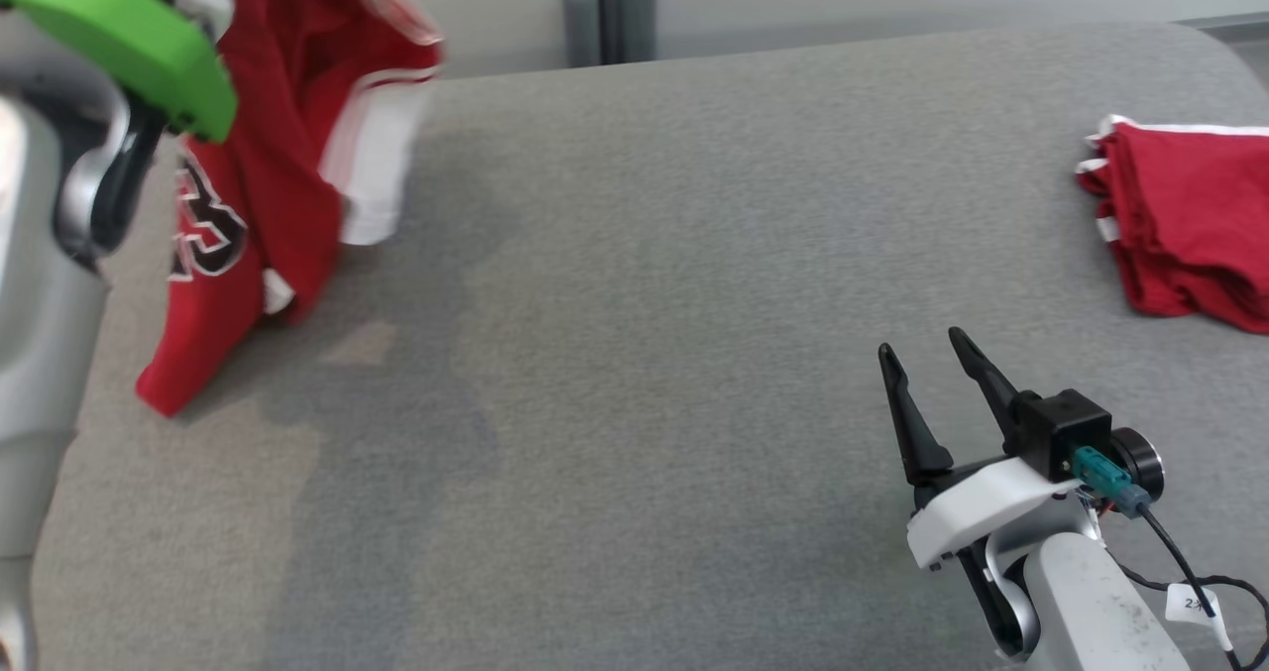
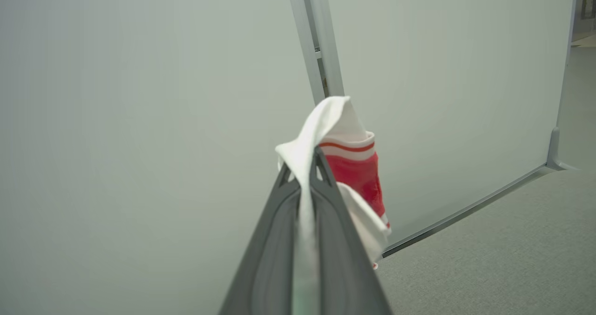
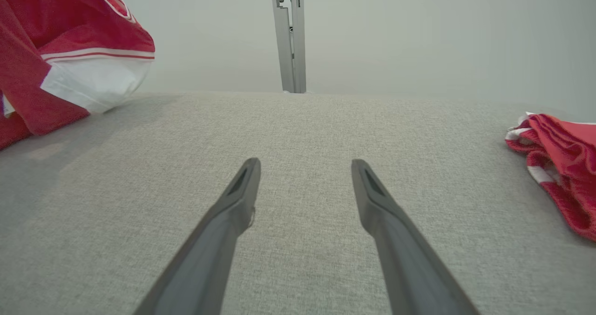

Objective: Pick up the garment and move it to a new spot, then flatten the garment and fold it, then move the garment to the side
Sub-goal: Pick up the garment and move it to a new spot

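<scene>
The left gripper (image 2: 309, 154) is clamped shut on the white trim of the red garment (image 1: 268, 156), which is dangled over the left of the table (image 1: 634, 403). The right gripper (image 1: 921, 342) is held wide apart and empty (a second red garment (image 1: 1190, 215) lies far right). The carrying step is judged to be in hand. Lowering onto bare table is called for next.

Red garment (image 1: 288, 86) with white trim, bunched, hanging at far left.

Red garment (image 1: 288, 86), white trim, black numeral; grey woven surface (image 1: 694, 255).
</scene>
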Available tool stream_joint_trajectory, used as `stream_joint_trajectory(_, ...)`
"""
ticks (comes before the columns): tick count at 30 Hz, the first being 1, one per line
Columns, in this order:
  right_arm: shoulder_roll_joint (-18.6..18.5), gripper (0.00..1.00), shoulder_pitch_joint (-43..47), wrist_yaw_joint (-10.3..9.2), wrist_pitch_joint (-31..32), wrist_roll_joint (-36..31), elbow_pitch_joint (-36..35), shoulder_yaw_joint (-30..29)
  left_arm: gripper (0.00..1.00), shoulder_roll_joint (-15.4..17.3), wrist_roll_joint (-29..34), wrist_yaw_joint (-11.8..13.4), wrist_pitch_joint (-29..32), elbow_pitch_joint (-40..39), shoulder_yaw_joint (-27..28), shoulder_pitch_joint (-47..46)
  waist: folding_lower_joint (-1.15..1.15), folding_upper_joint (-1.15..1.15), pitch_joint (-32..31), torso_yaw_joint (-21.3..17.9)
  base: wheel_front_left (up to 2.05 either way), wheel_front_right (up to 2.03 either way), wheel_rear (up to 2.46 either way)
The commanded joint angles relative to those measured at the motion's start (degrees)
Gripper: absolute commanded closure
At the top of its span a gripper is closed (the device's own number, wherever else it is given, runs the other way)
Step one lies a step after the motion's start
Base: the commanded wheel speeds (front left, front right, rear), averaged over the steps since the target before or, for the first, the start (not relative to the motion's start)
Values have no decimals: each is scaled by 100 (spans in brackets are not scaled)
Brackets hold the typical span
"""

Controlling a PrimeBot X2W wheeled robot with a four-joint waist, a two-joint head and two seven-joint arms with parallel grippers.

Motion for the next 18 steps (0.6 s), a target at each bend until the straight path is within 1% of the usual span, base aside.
stream_joint_trajectory(1, -20, 0, 34, -7, -2, 70, 10, 27, 100, -141, -23, -15, -8, -66, -35, -196, 0, 0, -349, -503, 0, 0, 0)
stream_joint_trajectory(6, -20, 0, -69, -7, -1, 228, 12, 149, 100, -703, -168, -15, -103, -91, -116, -653, 0, 0, -366, -872, 0, 0, 0)
stream_joint_trajectory(10, -20, 0, -114, -7, -1, 284, 6, 162, 100, -1155, -227, -11, -228, -12, -196, -1013, 0, 0, -335, -1070, 0, 0, 0)
stream_joint_trajectory(13, -20, 0, -155, -7, -1, 304, 2, 117, 100, -1501, -279, -5, -275, 25, -280, -1227, 0, 0, -310, -1131, 0, 0, 0)
stream_joint_trajectory(15, -19, 0, -153, -7, -1, 307, -6, 80, 100, -1752, -355, 54, -232, 56, -299, -1320, 0, 0, -292, -1140, 0, 0, 0)
stream_joint_trajectory(18, -18, 0, -143, -7, -1, 291, -28, 3, 100, -2007, -491, 118, -156, 112, -338, -1321, 0, 0, -258, -1099, 0, 0, 0)
